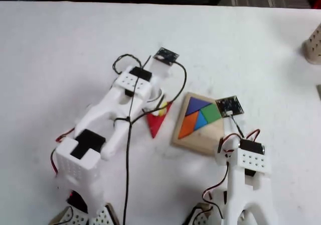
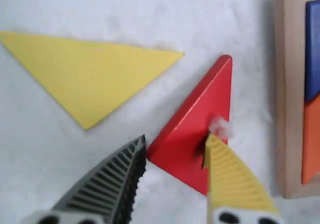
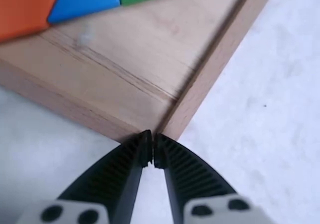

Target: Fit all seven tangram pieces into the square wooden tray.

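Note:
The square wooden tray [image 1: 208,139] lies at the table's middle with purple [image 1: 196,104], green [image 1: 211,112], blue [image 1: 201,120] and orange [image 1: 187,127] pieces in it. Part of its floor [image 3: 150,49] is bare wood. A red triangle [image 2: 195,126] lies flat on the table beside the tray's outer wall [image 2: 286,84], and a yellow triangle [image 2: 90,71] lies just past it. My left gripper [image 2: 175,143] stands open low over the red triangle, one corner of the piece between its fingers. My right gripper [image 3: 152,151] is shut, with nothing held, its tips at an outer corner of the tray.
Black cables [image 1: 128,119] hang along the left arm. A pale cylindrical object [image 1: 313,46] stands at the table's far right edge. White table [image 1: 75,44] stretches open to the back and left.

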Motion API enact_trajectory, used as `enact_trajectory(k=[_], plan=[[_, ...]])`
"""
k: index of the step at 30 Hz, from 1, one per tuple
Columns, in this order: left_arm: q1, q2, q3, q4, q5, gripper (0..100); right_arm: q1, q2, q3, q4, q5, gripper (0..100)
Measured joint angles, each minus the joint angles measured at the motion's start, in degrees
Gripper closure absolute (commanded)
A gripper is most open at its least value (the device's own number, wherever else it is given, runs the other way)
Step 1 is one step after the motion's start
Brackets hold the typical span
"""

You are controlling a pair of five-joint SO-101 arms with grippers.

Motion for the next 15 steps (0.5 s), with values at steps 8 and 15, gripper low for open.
enact_trajectory(k=[8,15], plan=[[6.77,-0.44,-1.76,8.0,0.26,82,0.0,0.0,0.0,-0.09,0.0,97.7],[9.85,-0.79,-1.93,8.62,1.76,82,0.0,0.0,0.0,-0.09,0.0,97.7]])
